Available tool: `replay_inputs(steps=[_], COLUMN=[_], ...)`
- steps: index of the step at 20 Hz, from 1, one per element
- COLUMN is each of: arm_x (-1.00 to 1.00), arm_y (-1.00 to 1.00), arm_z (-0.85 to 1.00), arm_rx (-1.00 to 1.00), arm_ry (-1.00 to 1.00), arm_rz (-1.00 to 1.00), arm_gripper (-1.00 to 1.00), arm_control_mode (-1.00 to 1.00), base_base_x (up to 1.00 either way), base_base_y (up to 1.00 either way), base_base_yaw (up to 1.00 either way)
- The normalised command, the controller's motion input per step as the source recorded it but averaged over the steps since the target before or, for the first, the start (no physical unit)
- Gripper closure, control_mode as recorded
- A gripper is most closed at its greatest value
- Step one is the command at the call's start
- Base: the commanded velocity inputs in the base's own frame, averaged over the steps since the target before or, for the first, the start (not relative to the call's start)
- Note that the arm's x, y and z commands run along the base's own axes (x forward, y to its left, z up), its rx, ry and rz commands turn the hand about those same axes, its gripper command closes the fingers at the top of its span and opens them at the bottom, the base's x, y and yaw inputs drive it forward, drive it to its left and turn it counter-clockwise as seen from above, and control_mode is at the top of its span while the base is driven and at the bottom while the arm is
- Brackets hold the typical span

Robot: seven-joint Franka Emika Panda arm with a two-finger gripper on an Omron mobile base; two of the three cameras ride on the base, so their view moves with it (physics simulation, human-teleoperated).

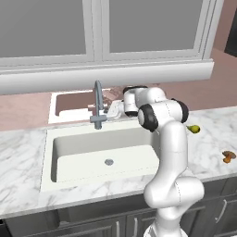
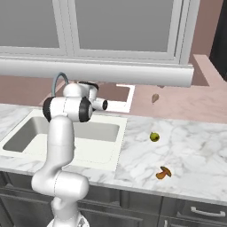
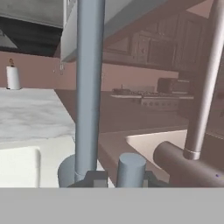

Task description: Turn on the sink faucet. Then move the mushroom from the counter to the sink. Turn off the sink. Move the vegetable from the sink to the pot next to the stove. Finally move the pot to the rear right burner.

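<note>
With your gripper (image 3: 120,177) open at the faucet (image 1: 97,104) base behind the sink (image 1: 48,139), nudge the handle sideways gently; the mushroom (image 2: 163,173) waits on the counter (image 2: 195,146).

Mushroom (image 2: 163,173) on counter (image 2: 195,146), right of sink (image 2: 99,133).

Faucet (image 1: 97,104) grey-blue, sink (image 1: 99,155) off-white. Counter (image 2: 190,146) white marble with grey veins. Mushroom (image 2: 163,173) orange-brown, small round fruit (image 2: 154,137) yellow-green.
</note>
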Motion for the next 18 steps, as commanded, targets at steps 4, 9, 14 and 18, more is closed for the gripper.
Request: replay_inputs(steps=[4, 9, 14, 18], arm_x=[0.1, 0.23, 0.2, 0.23], arm_y=[0.0, 0.0, -0.13, -0.27], arm_z=[-0.09, -0.2, -0.27, -0.33], arm_rx=[0.0, 0.0, 0.0, 0.0], arm_ry=[0.03, 0.02, 0.0, 0.0], arm_rz=[0.0, -0.05, -0.12, -0.13], arm_gripper=[1.0, 1.0, 1.0, 1.0], arm_control_mode=[-1.0, -1.0, -1.0, -1.0], base_base_x=[0.0, 0.0, 0.0, 0.0], base_base_y=[0.0, 0.0, 0.0, 0.0], base_base_yaw=[0.0, 0.0, 0.0, 0.0])
